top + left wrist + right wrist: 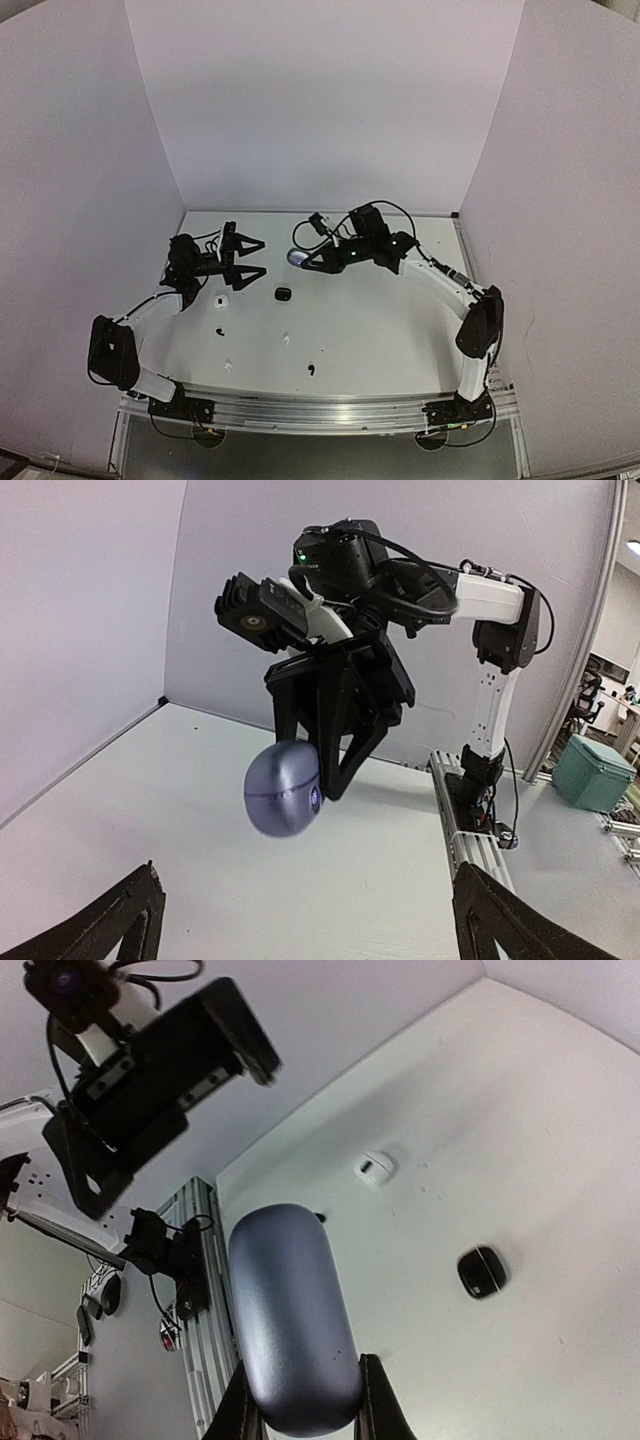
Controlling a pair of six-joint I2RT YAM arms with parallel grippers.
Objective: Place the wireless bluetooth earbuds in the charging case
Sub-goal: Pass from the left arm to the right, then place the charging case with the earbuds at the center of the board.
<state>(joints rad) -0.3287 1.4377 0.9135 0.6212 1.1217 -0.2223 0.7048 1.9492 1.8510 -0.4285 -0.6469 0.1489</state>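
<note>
A closed silvery-grey charging case (296,258) hangs above the table, with my right gripper (308,260) shut on its end. In the right wrist view the case (290,1310) stands lengthwise between that gripper's (305,1385) two fingers. The left wrist view shows the case (285,788) under the right gripper (330,770). My left gripper (247,258) faces it from the left, open, and its spread fingers (130,920) hold nothing. Tiny earbuds lie on the table nearer the arm bases: a black one (219,332), a white one (287,340), another black (311,370).
A closed black case (283,294) (481,1271) and a white case (222,299) (376,1166) lie on the white table between the arms. White walls enclose three sides. An aluminium rail (320,410) runs along the near edge.
</note>
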